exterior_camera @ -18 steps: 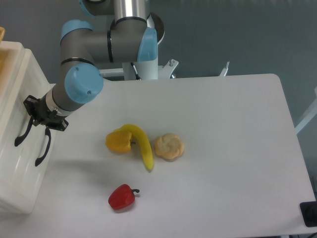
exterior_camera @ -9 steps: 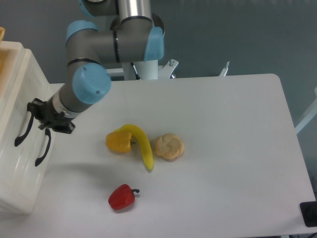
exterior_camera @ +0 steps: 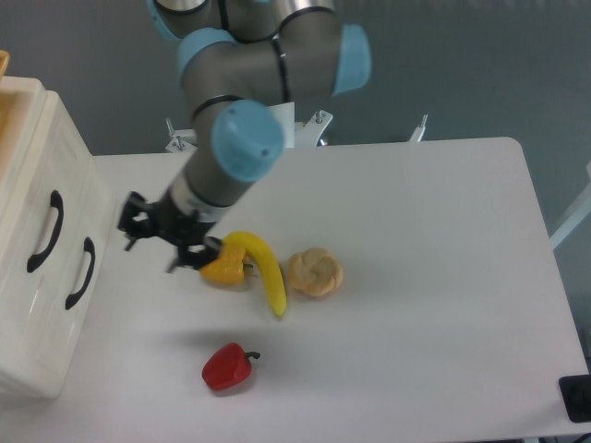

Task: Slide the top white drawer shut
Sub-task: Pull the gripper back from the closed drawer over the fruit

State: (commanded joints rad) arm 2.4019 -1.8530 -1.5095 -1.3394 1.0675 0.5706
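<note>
Gripper [exterior_camera: 155,238] hangs above the table [exterior_camera: 416,240] with its fingers apart and nothing between them, the yellow pepper [exterior_camera: 223,267] and banana [exterior_camera: 263,270] just to its right in the picture. Well off to its left, the top white drawer [exterior_camera: 32,198] looks flush with the cabinet front, its black handle [exterior_camera: 43,232] untouched. If you judge it shut, lift clear without brushing the fruit; otherwise press squarely beside that handle.

My gripper [exterior_camera: 152,235] hangs left of centre, between the top white drawer [exterior_camera: 37,198] at far left and the banana [exterior_camera: 264,270]; a bell pepper [exterior_camera: 227,366] lies lower down.
</note>
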